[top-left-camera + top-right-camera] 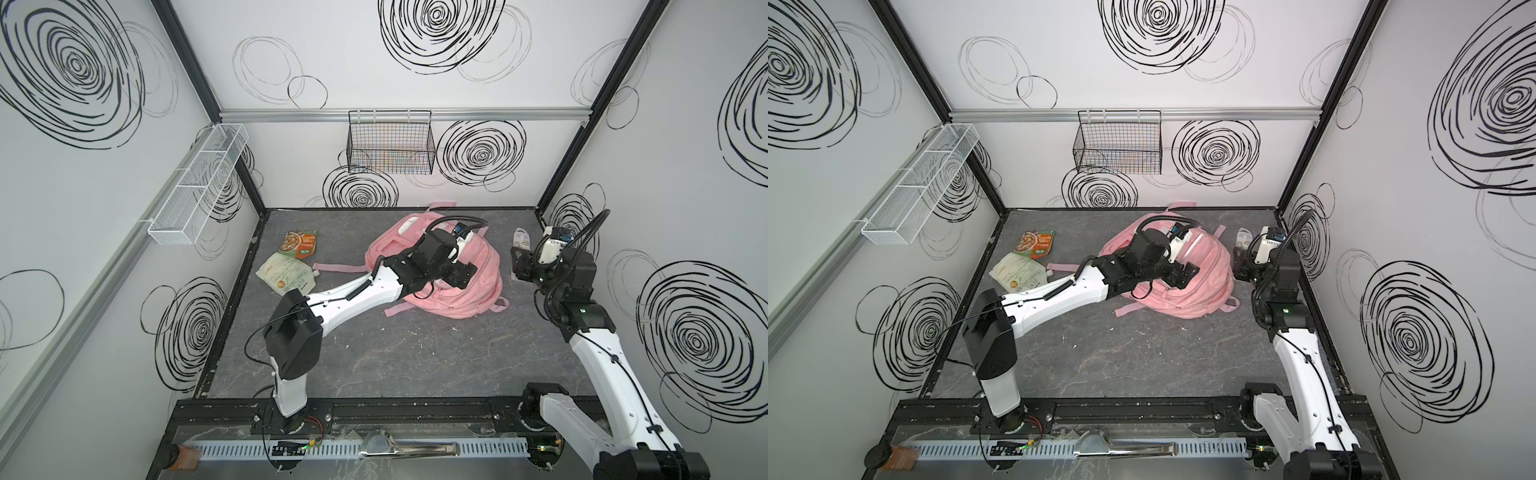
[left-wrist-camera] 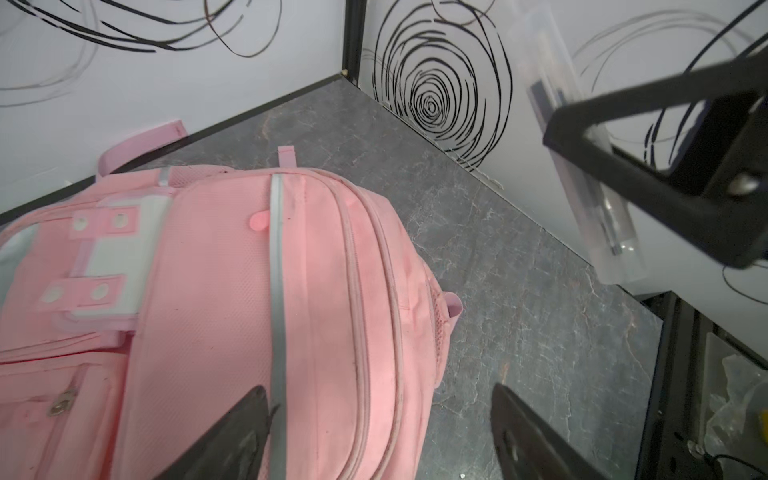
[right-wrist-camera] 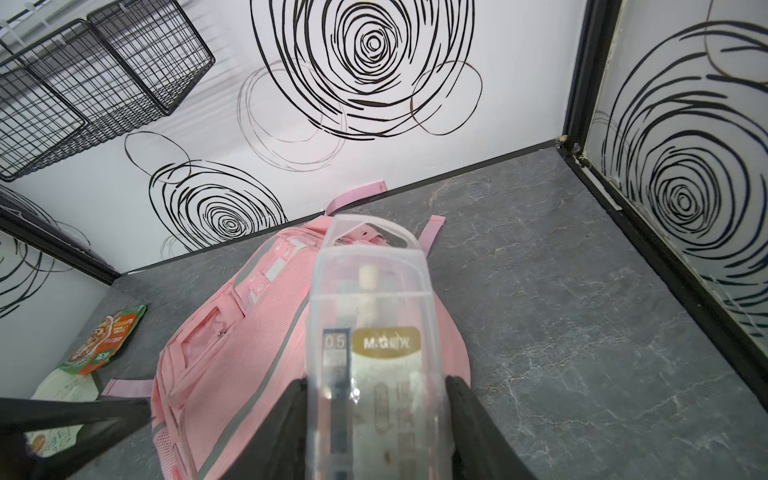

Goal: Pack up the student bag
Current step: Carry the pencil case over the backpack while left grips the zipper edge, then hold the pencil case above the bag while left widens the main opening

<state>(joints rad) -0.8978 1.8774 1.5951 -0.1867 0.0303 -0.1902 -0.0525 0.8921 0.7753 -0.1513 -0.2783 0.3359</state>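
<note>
Student bag [image 1: 484,270] flat, front up, toward back of table [image 1: 415,365]; zips apparently shut. Left gripper [image 2: 374,432] spread wide just above bag's zip seams, empty. Right gripper [image 3: 376,380] clamped on clear pen case [image 3: 370,291], aloft beside bag. Likely step: opening compartment. Next: find zip pull, tug open, hold mouth wide for case. Snack pouches [image 1: 286,276] unpacked at left.

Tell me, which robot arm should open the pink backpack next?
Probably the left arm. The left gripper hangs open over the backpack, holding nothing. The right gripper, off to the bag's side, is shut on a clear pen box.
</note>
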